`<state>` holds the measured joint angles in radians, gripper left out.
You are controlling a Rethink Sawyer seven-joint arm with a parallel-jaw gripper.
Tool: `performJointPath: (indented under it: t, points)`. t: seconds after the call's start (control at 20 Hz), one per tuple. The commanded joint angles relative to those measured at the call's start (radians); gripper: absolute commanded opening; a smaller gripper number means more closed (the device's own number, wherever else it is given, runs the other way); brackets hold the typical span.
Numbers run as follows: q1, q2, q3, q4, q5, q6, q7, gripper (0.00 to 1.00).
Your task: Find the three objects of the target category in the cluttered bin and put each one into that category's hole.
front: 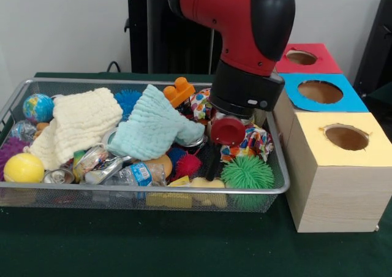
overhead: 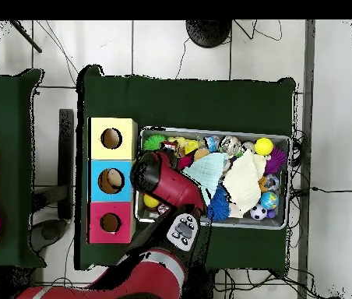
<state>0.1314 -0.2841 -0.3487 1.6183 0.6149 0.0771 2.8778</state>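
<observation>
Front view: arm (front: pixel 245 38) low over right part of bin (front: pixel 18 96), centre of frame. Gripper partly visible below wrist; jaws state cannot tell. Step seems search or pick among clutter. Next: lift item, carry to boxes (front: pixel 334 179) at right.

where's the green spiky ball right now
In the front view, the green spiky ball lies in the wire mesh bin's near right corner, beside the yellow-topped box.

Red arm (front: pixel 245 38) hangs over the cluttered bin (front: pixel 278 190) (pincer partly hidden).
</observation>
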Motion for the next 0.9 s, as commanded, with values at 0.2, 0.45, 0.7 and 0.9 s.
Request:
performJointPath:
  t: [0.2,0.45,0.7,0.9]
  points:
    - [-0.044,0.099,0.122,-0.083,-0.017,0.022,0.051,1.00]
    - [-0.042,0.109,0.129,-0.090,-0.014,0.016,0.060,1.00]
    - [-0.032,0.104,0.140,-0.083,0.000,0.042,0.080,1.00]
    - [-0.023,0.091,0.144,-0.073,0.008,0.042,0.093,1.00]
